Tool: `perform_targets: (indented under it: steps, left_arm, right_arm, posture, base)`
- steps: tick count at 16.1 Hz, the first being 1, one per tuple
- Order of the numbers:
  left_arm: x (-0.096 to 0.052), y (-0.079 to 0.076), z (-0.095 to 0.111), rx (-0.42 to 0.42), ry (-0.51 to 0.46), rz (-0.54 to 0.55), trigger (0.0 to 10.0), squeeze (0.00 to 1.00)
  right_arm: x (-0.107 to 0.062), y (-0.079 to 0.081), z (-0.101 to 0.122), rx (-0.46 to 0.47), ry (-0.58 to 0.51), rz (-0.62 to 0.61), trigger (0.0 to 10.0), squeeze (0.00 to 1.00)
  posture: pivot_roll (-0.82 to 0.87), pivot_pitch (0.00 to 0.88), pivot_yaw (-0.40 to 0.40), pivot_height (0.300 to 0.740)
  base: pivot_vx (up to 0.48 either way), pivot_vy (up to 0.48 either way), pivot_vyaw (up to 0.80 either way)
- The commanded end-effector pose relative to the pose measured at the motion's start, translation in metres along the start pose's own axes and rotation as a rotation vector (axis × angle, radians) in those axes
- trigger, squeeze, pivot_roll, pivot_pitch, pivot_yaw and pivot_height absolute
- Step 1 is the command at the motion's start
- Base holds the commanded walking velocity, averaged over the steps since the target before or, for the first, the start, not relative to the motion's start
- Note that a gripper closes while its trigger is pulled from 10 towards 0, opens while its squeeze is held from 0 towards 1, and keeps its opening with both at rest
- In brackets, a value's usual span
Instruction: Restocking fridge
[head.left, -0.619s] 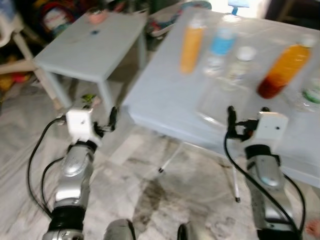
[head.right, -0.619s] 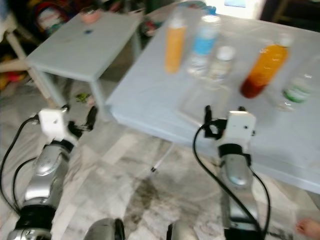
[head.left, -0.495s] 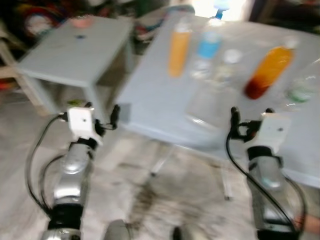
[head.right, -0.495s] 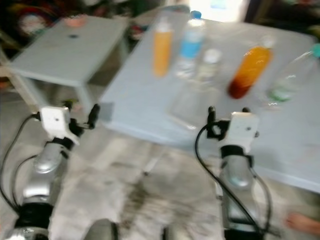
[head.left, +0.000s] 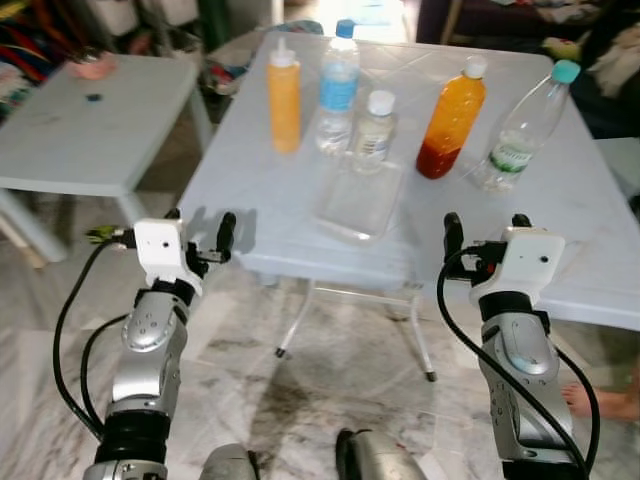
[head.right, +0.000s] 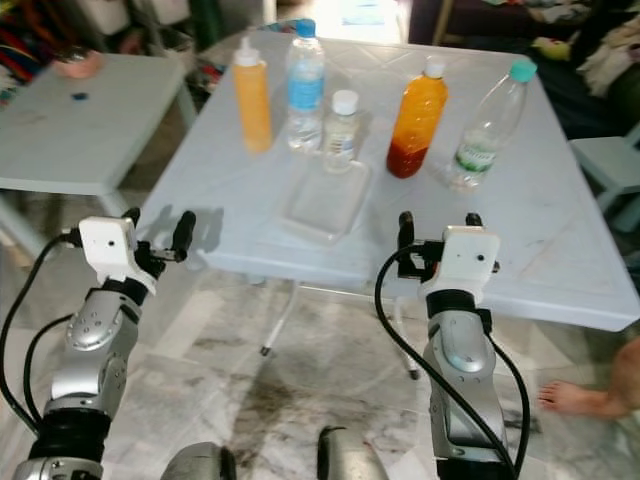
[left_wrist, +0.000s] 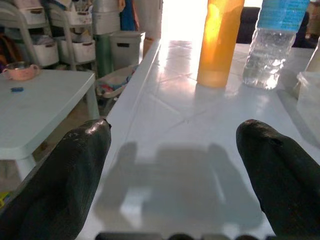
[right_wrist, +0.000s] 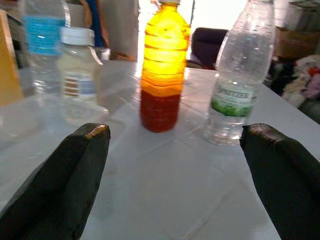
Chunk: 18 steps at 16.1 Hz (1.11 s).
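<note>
left gripper (head.left: 198, 222) fingers wide, at surface (head.left: 300, 240) near edge | right gripper (head.left: 481, 228) wide, facing orange-red bottle (head.left: 449, 118) | bottles stand mid-table, awaiting pickup

Two silver, segmented arms; white box housing at each wrist; black looping cables; left gripper (head.left: 198, 222) and right gripper (head.left: 481, 227), each two long black fingers.

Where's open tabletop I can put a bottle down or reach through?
Free: the near strip between the clear tray and the table edge, and its right side past the green-label bottle. Crowded: the middle row from the yellow squeeze bottle to the orange bottle.
</note>
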<state>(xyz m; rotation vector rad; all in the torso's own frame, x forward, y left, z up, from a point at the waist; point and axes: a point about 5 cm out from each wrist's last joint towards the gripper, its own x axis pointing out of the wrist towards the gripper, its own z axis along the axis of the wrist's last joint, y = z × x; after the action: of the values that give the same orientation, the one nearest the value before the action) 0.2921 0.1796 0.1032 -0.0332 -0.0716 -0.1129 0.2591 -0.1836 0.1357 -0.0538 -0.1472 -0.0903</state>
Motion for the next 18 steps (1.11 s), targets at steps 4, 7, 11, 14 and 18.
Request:
perform_targets:
  steps: [4, 7, 11, 14, 18]
  left_arm:
    - [0.002, 0.0, 0.0, 0.008, 0.003, -0.001, 10.0, 0.0]
    - [0.0, -0.001, 0.001, 0.016, 0.003, -0.006, 10.0, 0.0]
    - [-0.007, -0.001, 0.001, 0.026, 0.012, -0.014, 10.0, 0.0]
    - [-0.008, 0.001, 0.003, 0.032, 0.013, -0.012, 10.0, 0.0]
    - [-0.009, 0.0, 0.004, 0.037, 0.017, -0.018, 10.0, 0.0]
  right_arm:
    - [0.022, 0.004, 0.0, 0.058, -0.011, 0.042, 10.0, 0.0]
    - [0.045, 0.015, -0.001, 0.151, 0.005, 0.096, 10.0, 0.0]
    - [0.064, 0.036, -0.009, 0.246, 0.068, 0.117, 10.0, 0.0]
    - [0.07, 0.05, -0.012, 0.295, 0.081, 0.161, 10.0, 0.0]
    - [0.08, 0.057, -0.001, 0.292, 0.019, 0.209, 10.0, 0.0]
  posture:
    - [-0.03, 0.117, 0.016, 0.74]
    - [-0.01, 0.136, 0.019, 0.74]
    - [0.02, 0.156, 0.017, 0.74]
    - [0.03, 0.166, 0.019, 0.74]
    - [0.03, 0.171, 0.022, 0.74]
  base:
    - [0.0, 0.0, 0.0]
    - [0.0, 0.0, 0.0]
    - [0.0, 0.0, 0.0]
    - [0.0, 0.0, 0.0]
    - [0.0, 0.0, 0.0]
